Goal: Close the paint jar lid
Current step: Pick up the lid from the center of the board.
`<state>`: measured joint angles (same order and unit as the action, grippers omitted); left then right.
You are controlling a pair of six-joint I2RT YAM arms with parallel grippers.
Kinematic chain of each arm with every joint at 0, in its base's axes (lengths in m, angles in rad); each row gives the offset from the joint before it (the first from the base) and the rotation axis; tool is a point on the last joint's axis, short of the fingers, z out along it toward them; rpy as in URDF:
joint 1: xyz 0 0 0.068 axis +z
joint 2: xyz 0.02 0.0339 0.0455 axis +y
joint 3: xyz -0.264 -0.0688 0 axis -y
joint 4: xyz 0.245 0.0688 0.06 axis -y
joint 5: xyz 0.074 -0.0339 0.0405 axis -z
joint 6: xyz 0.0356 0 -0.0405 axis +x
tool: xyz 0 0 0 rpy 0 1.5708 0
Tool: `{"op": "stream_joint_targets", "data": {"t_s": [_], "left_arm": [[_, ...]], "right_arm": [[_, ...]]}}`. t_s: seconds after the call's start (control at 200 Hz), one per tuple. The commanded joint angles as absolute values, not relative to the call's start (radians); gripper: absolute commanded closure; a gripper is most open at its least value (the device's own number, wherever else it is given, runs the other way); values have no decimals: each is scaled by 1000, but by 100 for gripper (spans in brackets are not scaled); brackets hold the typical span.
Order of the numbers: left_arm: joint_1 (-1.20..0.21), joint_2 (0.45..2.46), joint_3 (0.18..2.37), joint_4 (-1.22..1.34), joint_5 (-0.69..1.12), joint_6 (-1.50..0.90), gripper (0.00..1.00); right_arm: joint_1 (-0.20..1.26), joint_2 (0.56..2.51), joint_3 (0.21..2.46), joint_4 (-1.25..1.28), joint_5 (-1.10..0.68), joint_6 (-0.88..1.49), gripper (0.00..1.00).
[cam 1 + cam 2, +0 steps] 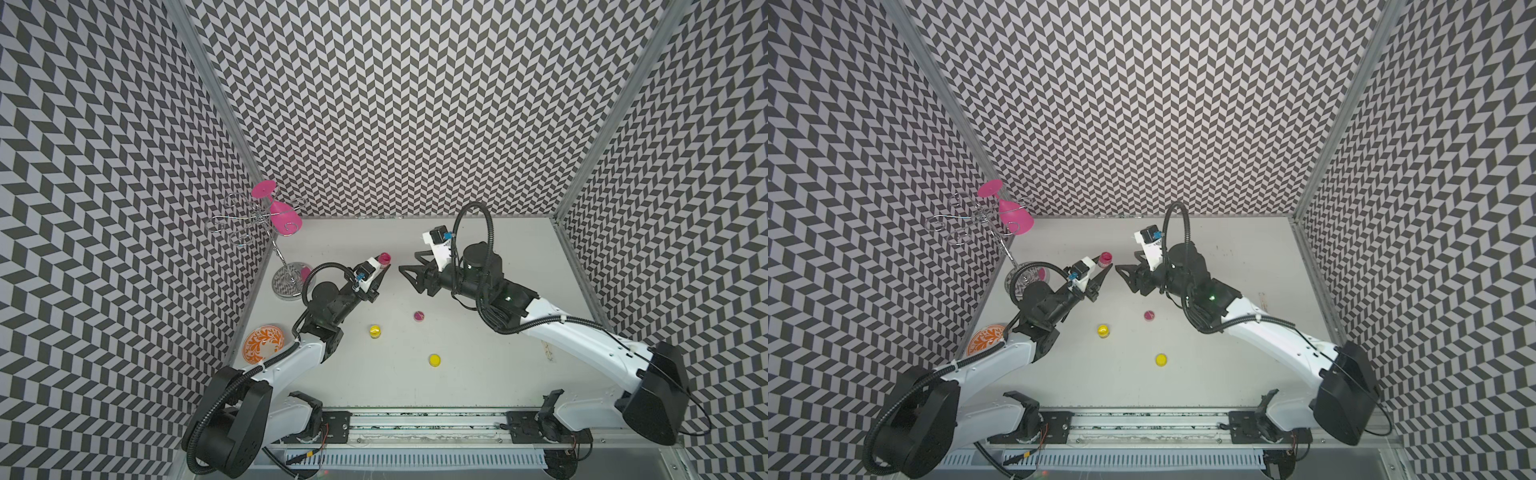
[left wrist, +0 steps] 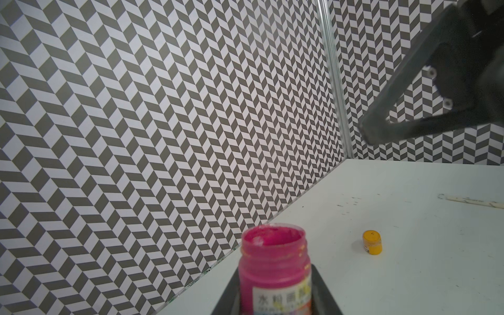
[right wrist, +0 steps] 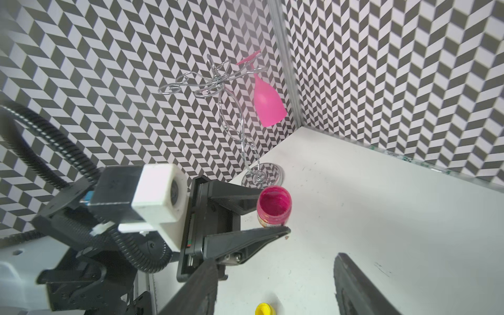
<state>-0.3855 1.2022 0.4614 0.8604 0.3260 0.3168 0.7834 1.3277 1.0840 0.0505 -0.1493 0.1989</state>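
Chevron walls enclose a white surface (image 1: 498, 374). Left hand (image 1: 384, 264) clamps the open pink paint jar (image 1: 385, 259) aloft. Right hand (image 1: 408, 261) gapes empty just beside it. Pink lid (image 1: 419, 316) lies on the surface.

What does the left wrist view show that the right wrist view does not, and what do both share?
Only the left wrist view: a pale stick lying on the table. Only the right wrist view: the wire rack with a hanging pink glass, and the left arm's wrist camera. Both: the open, lidless pink paint jar, held by the left gripper.
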Motion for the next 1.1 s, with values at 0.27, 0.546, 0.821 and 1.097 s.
{"op": "stream_joint_targets", "data": {"t_s": [0.27,0.546,0.821,1.097], "left_arm": [[-391,992,490,720,452,322,70],[-396,757,515,372,441,271,70],[-397,565,431,313,413,265,68],[-399,566,417,298,420,289,68]], "right_arm": [[678,1228,896,-4,-52,208,31],[673,1292,869,-58,32,177,30],[678,1442,890,-106,4,137,34],[755,1566,849,-41,33,168,37]]}}
